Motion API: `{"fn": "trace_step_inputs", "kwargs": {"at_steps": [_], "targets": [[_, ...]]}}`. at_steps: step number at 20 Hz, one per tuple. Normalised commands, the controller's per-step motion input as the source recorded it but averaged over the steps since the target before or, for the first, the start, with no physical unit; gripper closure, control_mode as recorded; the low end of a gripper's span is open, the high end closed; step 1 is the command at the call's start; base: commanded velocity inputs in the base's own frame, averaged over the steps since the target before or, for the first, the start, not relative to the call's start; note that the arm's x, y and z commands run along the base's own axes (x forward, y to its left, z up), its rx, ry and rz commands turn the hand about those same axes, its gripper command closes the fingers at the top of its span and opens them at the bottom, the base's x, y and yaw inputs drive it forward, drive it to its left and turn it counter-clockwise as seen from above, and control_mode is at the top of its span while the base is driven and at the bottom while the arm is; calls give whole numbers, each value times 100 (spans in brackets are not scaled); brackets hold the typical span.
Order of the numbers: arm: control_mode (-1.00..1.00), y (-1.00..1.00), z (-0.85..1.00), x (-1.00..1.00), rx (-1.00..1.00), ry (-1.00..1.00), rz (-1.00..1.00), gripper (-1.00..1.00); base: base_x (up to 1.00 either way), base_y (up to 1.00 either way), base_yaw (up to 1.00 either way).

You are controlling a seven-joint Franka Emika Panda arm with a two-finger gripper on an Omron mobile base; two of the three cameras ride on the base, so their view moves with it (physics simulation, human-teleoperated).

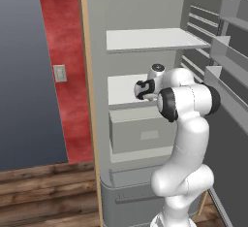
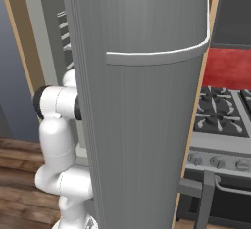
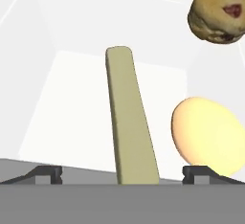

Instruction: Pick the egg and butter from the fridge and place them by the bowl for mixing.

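A white fridge shelf (image 3: 81,108) carries three things — a butter stick (image 3: 129,122), an egg (image 3: 208,134) just right, a cookie (image 3: 217,15) farther back.

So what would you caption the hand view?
Open gripper lined up on the butter, egg beside it.

Olive-yellow butter (image 3: 130,122), pale yellow-tan egg (image 3: 208,134), brown red-spotted cookie (image 3: 217,13), white fridge (image 3: 76,103) shelf.
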Motion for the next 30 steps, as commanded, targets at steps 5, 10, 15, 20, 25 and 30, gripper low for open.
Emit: {"fn": "trace_step_inputs", "kwargs": {"at_steps": [5, 10, 15, 20, 25, 30], "targets": [[-100, -4, -16, 24, 0, 0, 0, -100, 0, 0, 0], [-100, 0, -23, 35, 0, 0, 0, -100, 0, 0, 0], [-100, 0, -34, 24, 0, 0, 0, -100, 0, 0, 0], [-100, 0, -56, 0, 0, 0, 4, -100, 0, 0, 0], [-100, 0, -7, -5, 0, 0, 0, -100, 0, 0, 0], [-100, 1, -10, -36, 0, -3, 0, -100, 0, 0, 0]]}}
